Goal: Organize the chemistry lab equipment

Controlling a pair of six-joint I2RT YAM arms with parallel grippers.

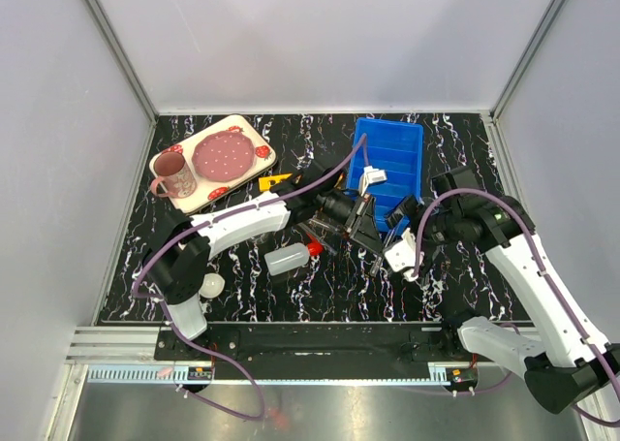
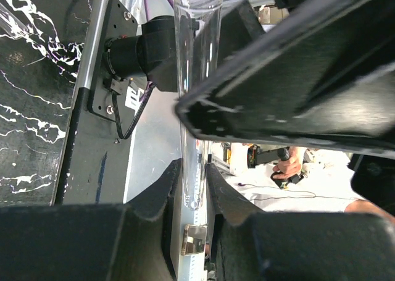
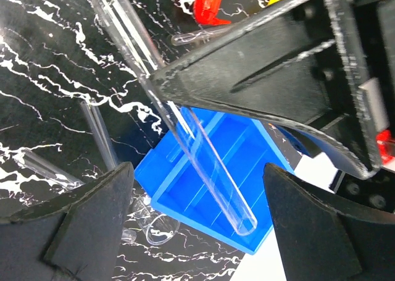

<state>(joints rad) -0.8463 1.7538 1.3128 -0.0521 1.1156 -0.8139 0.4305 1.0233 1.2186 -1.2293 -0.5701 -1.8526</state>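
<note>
Clear test tube (image 2: 197, 52) tight in left gripper (image 2: 194, 177); right gripper (image 3: 197, 194) splayed wide

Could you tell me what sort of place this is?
Probably a robotics lab test cell: robot arms at a marbled black table, white enclosure walls around it, and clear test tubes.

The overhead view is bright and even, lit from above, with only soft shadows on the black tabletop (image 1: 329, 281) and a dull sheen on the steel strip (image 1: 291, 402) (nothing blown out). Through the left wrist camera the left gripper (image 2: 194, 191) is dark and blurred, and the room beyond is overexposed. The right wrist view is sharp on the test tube (image 3: 210, 173), whose glass carries thin glare lines; the right gripper (image 3: 197, 167) looks soft.
</note>
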